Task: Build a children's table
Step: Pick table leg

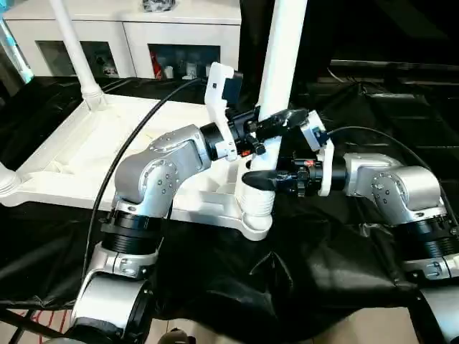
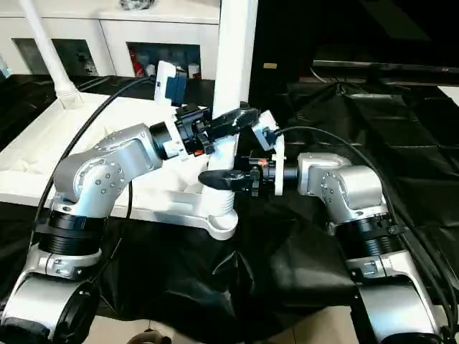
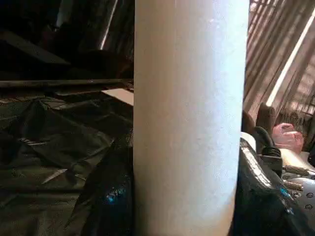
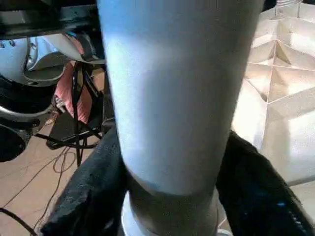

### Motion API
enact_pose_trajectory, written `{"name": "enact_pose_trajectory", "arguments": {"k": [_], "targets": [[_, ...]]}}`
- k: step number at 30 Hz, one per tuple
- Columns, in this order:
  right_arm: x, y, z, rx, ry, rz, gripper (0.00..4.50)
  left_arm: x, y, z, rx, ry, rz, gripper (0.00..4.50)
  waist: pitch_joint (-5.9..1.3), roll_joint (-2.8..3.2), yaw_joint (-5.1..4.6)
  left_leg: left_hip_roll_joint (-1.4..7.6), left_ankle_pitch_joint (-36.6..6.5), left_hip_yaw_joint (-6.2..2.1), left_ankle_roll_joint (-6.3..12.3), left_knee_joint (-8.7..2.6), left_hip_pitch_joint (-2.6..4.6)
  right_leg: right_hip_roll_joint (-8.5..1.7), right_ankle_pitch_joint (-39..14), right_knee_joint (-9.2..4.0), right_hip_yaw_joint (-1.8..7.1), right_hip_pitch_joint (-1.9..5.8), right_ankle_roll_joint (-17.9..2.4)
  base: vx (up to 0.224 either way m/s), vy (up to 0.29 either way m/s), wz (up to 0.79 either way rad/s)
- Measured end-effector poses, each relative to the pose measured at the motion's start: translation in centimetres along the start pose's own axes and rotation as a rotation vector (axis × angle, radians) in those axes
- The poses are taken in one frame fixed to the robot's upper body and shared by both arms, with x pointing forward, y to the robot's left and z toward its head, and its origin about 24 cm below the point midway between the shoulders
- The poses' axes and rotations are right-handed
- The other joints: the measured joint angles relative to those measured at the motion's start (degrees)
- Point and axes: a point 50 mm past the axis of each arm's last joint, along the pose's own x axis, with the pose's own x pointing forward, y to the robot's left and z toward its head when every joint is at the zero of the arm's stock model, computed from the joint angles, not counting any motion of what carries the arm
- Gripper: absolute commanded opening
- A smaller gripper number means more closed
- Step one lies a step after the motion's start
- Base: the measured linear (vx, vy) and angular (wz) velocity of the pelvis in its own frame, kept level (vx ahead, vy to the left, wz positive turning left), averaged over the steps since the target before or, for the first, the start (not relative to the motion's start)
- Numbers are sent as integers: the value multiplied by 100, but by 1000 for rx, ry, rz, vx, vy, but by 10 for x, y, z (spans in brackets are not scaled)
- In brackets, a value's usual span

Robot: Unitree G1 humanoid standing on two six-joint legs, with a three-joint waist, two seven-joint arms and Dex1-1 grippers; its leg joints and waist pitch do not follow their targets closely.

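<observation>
The white tabletop [image 1: 86, 143] lies upside down on black cloth, its ribbed underside [image 4: 280, 98] facing up. A white tube leg [image 1: 283, 57] stands upright in the near right corner socket [image 1: 254, 211]. My left gripper [image 1: 276, 123] is shut on this leg, a little above the socket, and black fingers [image 3: 256, 196] flank the tube [image 3: 189, 123]. My right gripper [image 1: 259, 179] grips the same leg lower down, just above the socket, with fingers [image 4: 88, 196] against both sides of the tube [image 4: 177, 98]. Another leg [image 1: 72, 50] stands in the far left corner.
A white glass-door cabinet [image 1: 179, 43] stands behind the work. Black cloth [image 1: 301, 272] covers the surface around the tabletop. A ribbed socket end [image 1: 6, 183] shows at the picture's left edge. Black cables run along both forearms.
</observation>
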Motion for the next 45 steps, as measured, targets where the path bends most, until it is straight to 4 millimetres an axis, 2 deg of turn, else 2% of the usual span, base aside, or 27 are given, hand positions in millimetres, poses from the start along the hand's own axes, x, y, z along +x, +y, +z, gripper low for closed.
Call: {"name": "enact_pose_trajectory", "arguments": {"k": [1, 8, 9, 11, 13, 15, 19, 21, 24, 29, 31, 32, 35, 37, 40, 41, 42, 45], "targets": [[1, 0, 0, 1, -1, 1, 212, 0, 0, 0, 0, 0, 0, 188, 0, 0, 0, 0, 0, 0, 0, 0, 0, 0, 0, 0, 0, 0, 0, 0, 0, 0], [2, -1, -1, 3, -2, 2, 193, 0, 1, -1, 3, 7, 19, 188, 0, 0, 0, 0, 0, 0, 0, 1, 0, 0, 0, 1, 0, 0, 0, 0, 0, 0], [2, -1, -2, 8, -4, 2, 191, 0, 2, -1, 4, 9, 24, 258, 0, 0, 0, 0, 0, 0, 0, 2, 0, 0, 0, 1, 0, 0, 0, 0, 0, 0], [3, -2, -3, 15, -6, 0, 191, 0, 3, -2, 3, 12, 33, 258, 0, 0, 0, 0, 0, 0, 0, 2, 0, 0, 0, 1, 0, 0, 0, 0, 0, 0], [2, -4, -4, 22, -8, -14, 191, 0, 3, 0, 18, -3, 38, 277, 0, 0, -1, 0, 0, 0, 0, 3, -1, 0, 0, 2, 0, -1, 0, 0, 0, 0], [3, -4, -3, 23, -26, -27, 191, 0, 4, 4, 33, -51, 39, 305, 0, -1, -3, 1, 0, 0, 0, 3, -1, 0, 0, 2, 0, -1, 1, 0, 0, 0], [10, -7, 4, 21, -154, -72, 190, 1, 5, 16, -6, -271, 31, 307, -2, 3, -4, 0, 0, 0, 0, 6, -2, 0, 1, 2, 0, -1, -1, 0, 0, 0], [11, -10, 8, 40, -247, -110, 190, -4, 12, 21, -86, -403, 65, 307, -3, 7, -9, 0, 0, 0, 0, 7, -1, 0, 6, 2, 0, -1, -9, 0, 0, 0], [9, -13, 11, 40, -317, -173, 190, -19, 25, 26, -78, -438, 126, 307, -4, 13, -21, 3, 0, -3, -1, 6, 4, 2, 7, 2, -2, 2, -10, 0, 0, 0], [2, -21, 2, 8, -308, -368, 190, -46, 39, 25, 186, -201, 147, 307, -5, 33, -80, 2, -1, -3, -2, 3, 4, 2, 5, 2, -1, 1, -6, 0, 0, 0], [-2, -25, -4, -20, -268, -456, 190, -54, 42, 14, 272, -67, 121, 307, -8, 40, -76, 0, -1, -3, -3, 3, 6, 1, 4, 2, 1, 3, -5, 0, 0, 0], [-5, -27, -8, -32, -248, -509, 190, -63, 47, 1, 322, 55, 89, 307, -9, 39, -85, 0, -1, -3, -3, -1, 11, 1, -1, 2, 2, 5, 3, 0, 0, 0], [-14, -30, -21, -21, -216, -592, 189, -83, 54, -32, 298, 242, 41, 307, -6, 42, -95, 0, 1, -1, -7, -2, 12, 1, -1, 2, 5, 4, 3, 0, 0, 0], [-15, -30, -23, -17, -210, -611, 189, -86, 53, -42, 284, 302, -2, 307, -5, 43, -91, 0, 5, 0, -14, -2, 11, 1, 6, 5, 7, 1, -8, 0, 0, 0], [-14, -29, -23, -31, -207, -641, 189, -91, 51, -56, 321, 465, -121, 307, -8, 39, -100, -1, 10, 6, -21, -14, 48, 2, 2, 10, 12, 19, -1, 0, 0, 0], [-15, -28, -25, -33, -205, -652, 189, -96, 53, -65, 315, 537, -154, 277, -8, 39, -109, -2, 11, 8, -23, -22, 71, 2, -2, 10, 14, 35, 5, 0, 0, 0], [-15, -28, -28, -29, -204, -657, 189, -100, 54, -71, 324, 585, -173, 270, -8, 39, -116, -3, 11, 9, -24, -26, 82, 2, -3, 9, 15, 43, 6, 0, 0, 0], [-16, -28, -32, -20, -195, -668, 189, -110, 62, -87, 354, 705, -200, 270, -6, 37, -160, -4, 15, 8, -30, -28, 89, 2, -3, 8, 15, 50, 7, 0, 0, 0]]}}
